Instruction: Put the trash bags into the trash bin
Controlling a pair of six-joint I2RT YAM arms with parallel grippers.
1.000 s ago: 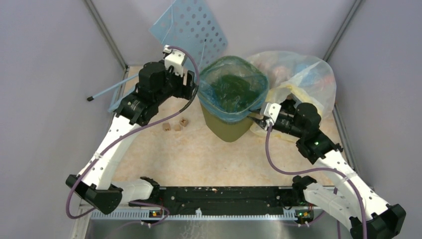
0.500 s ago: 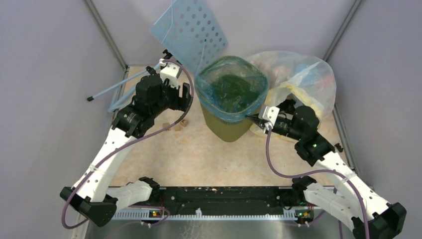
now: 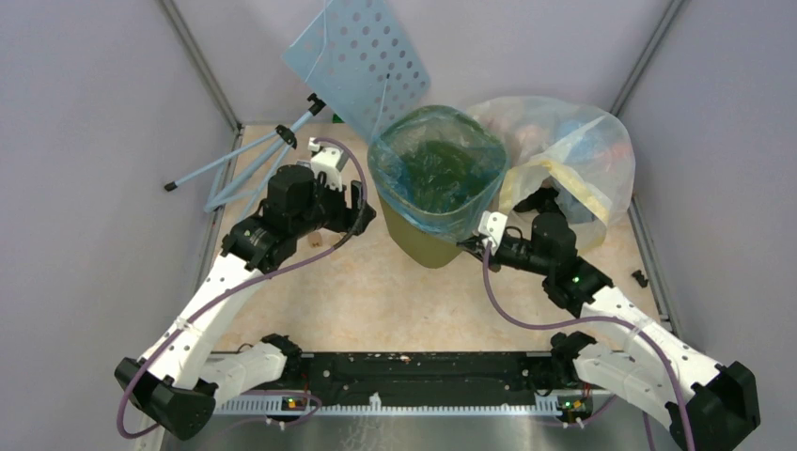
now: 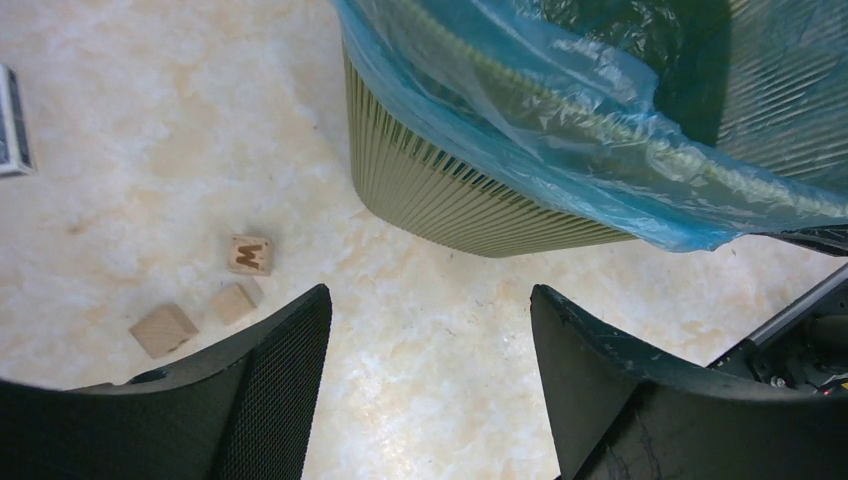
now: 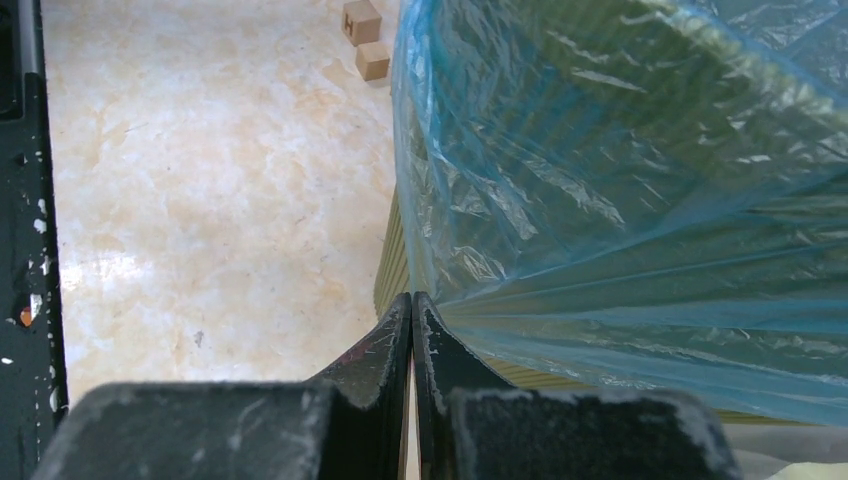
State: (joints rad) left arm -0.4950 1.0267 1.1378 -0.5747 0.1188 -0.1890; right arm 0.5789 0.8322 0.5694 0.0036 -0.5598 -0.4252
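The olive-green trash bin (image 3: 425, 241) stands at the back middle of the table. The light-blue trash bag (image 3: 437, 169) lines it, its edge folded over the rim. My right gripper (image 3: 467, 246) is at the bin's near right corner, shut on the bag's lower edge; the plastic fans out taut from the fingertips (image 5: 412, 300). My left gripper (image 3: 365, 209) is open and empty, just left of the bin and apart from it. In the left wrist view the gripper (image 4: 430, 300) hangs over bare table, with the bin (image 4: 450, 190) and bag (image 4: 560, 110) ahead.
A large clear bag of colourful items (image 3: 569, 150) leans behind the bin at right. A perforated light-blue panel (image 3: 362, 56) and blue rods (image 3: 240, 167) stand at back left. Small wooden blocks (image 4: 250, 254) lie left of the bin. A black rail (image 3: 414, 368) runs along the near edge.
My left gripper has drawn back from the bin's rim toward the near edge. My right gripper has moved down and left along the bin's corner, still holding the bag's edge.
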